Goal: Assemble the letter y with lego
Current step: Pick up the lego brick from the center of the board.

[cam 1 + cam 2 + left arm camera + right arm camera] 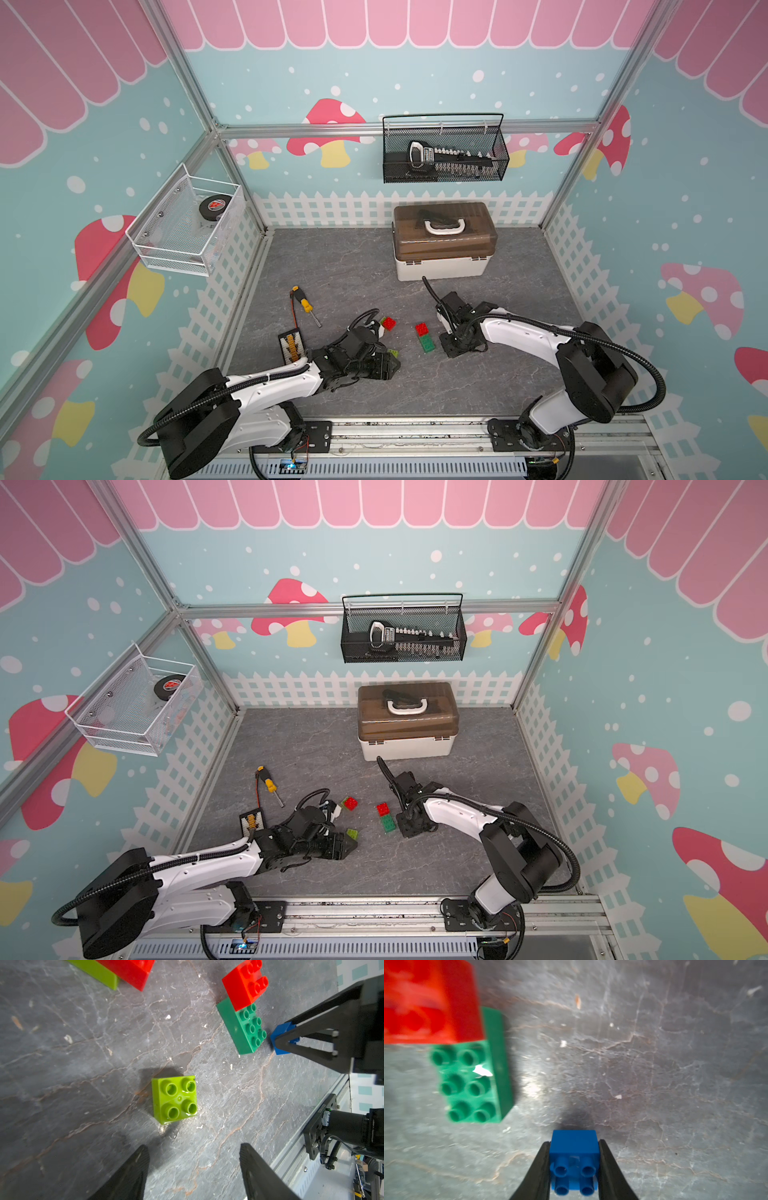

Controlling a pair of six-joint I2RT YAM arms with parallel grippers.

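My right gripper (574,1141) is shut on the blue square lego brick (574,1151), low over the grey floor. Just beside it lies the longer dark green brick (475,1082) with a red brick (431,1001) pressed onto one end; both top views show this pair (424,338) left of the right gripper (451,351). My left gripper (194,1147) is open and holds nothing. A loose lime green brick (174,1100) lies studs up a little ahead of its fingers. Farther off, another red brick (389,323) sits on a lime green one (97,972).
A yellow-handled screwdriver (305,304) and a small board with a connector (292,345) lie at the left of the floor. A brown-lidded toolbox (444,241) stands at the back. A black wire basket (444,149) and a white one (187,220) hang on the walls.
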